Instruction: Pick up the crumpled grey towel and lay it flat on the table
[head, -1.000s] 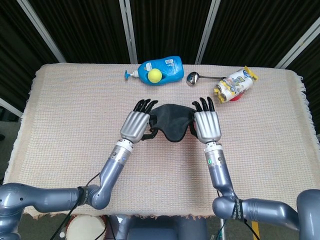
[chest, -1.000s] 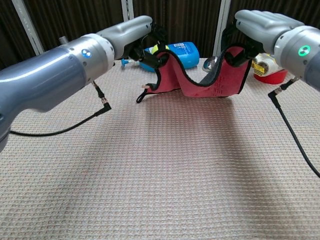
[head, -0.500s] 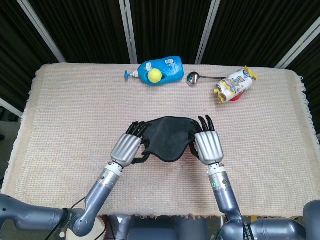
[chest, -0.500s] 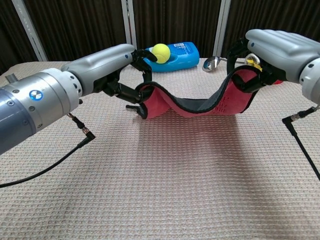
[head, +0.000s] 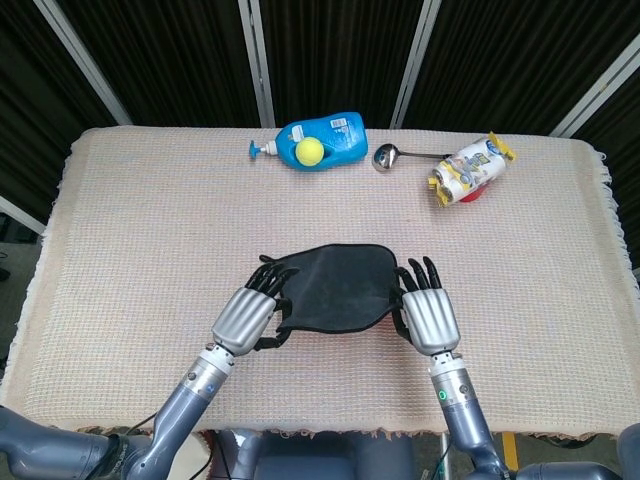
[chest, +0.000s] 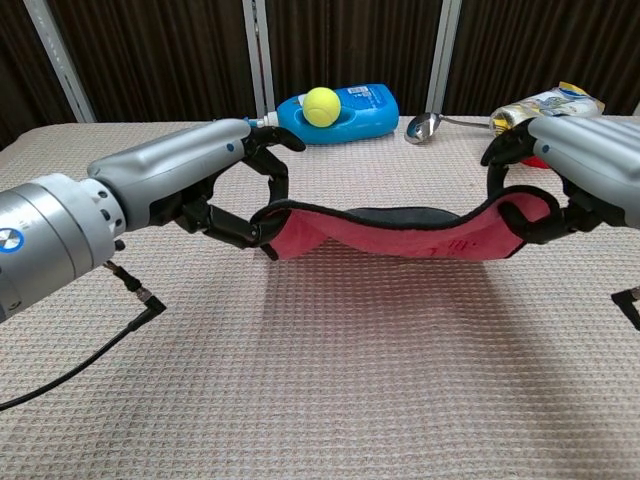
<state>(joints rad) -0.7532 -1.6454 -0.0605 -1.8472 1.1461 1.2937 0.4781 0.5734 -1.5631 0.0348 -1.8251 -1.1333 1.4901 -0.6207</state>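
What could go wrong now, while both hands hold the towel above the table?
The towel sags between the left hand and the right hand, with its right edge curled over. If released now, it may land folded or red side up. A weak grip on either side could let one end drop early.

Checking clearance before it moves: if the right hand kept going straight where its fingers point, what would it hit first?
Probably the metal ladle at the far edge, if anything, well beyond the right hand; bare table lies between. Depth is uncertain.
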